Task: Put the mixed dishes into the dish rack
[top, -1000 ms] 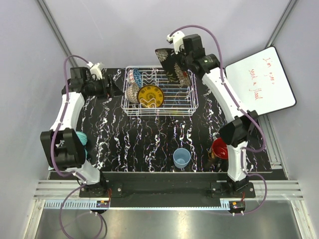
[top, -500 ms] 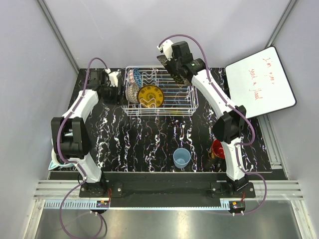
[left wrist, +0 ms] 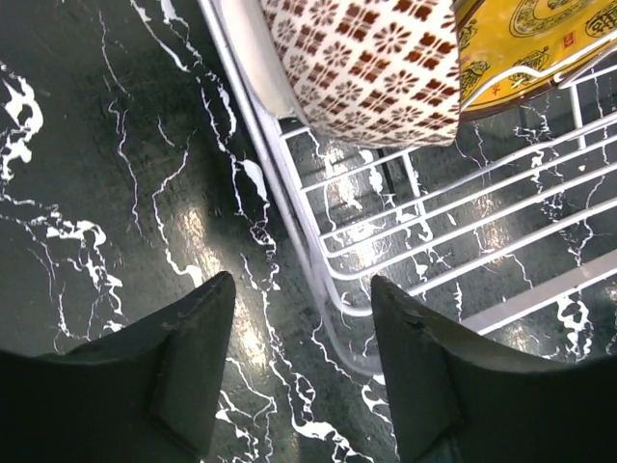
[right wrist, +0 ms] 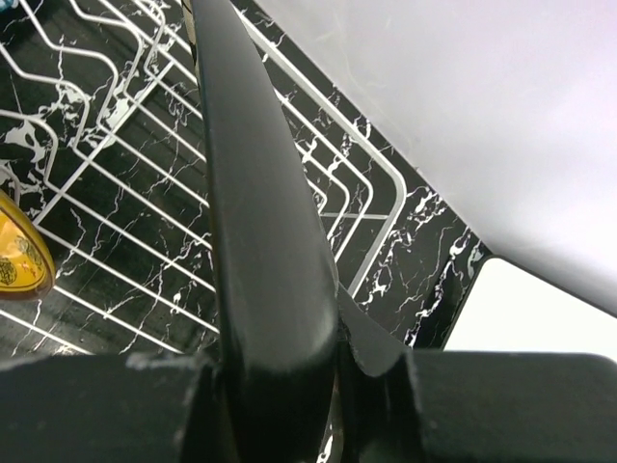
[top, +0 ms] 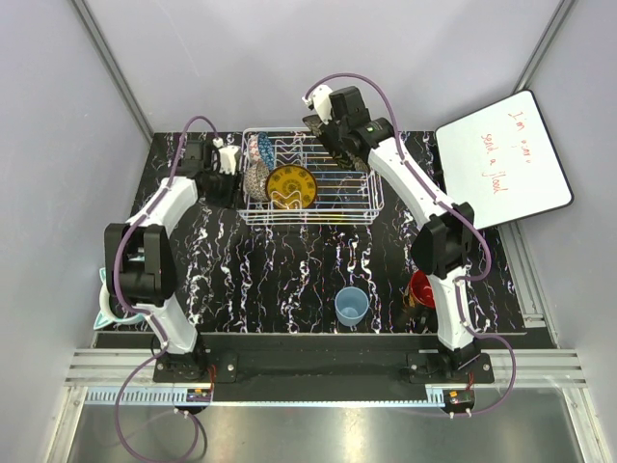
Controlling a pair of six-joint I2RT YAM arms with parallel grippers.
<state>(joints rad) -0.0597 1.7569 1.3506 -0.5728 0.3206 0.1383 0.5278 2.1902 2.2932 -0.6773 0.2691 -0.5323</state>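
The dish rack (top: 328, 204) stands at the back middle of the table. In it are a yellow patterned plate (top: 291, 185), a beige patterned bowl (top: 255, 179) and a blue patterned bowl (top: 264, 148). My right gripper (top: 336, 123) is shut on the dark square floral plate (top: 349, 147), held tilted over the rack's back right part; the right wrist view shows that plate (right wrist: 253, 203) edge-on between the jaws. My left gripper (left wrist: 301, 285) is open, its fingers astride the rack's left rim wire (left wrist: 318, 289) below the beige bowl (left wrist: 366, 63). The light blue cup (top: 352, 306) and the red mug (top: 422, 288) stand near the front.
A white board with red writing (top: 503, 159) leans at the right edge. A teal object (top: 108, 309) lies at the front left, half behind the left arm. Grey enclosure walls close in the back and both sides.
My left arm came down to the rack's left rim and its jaws narrowed. My right arm lowered the dark plate over the rack.
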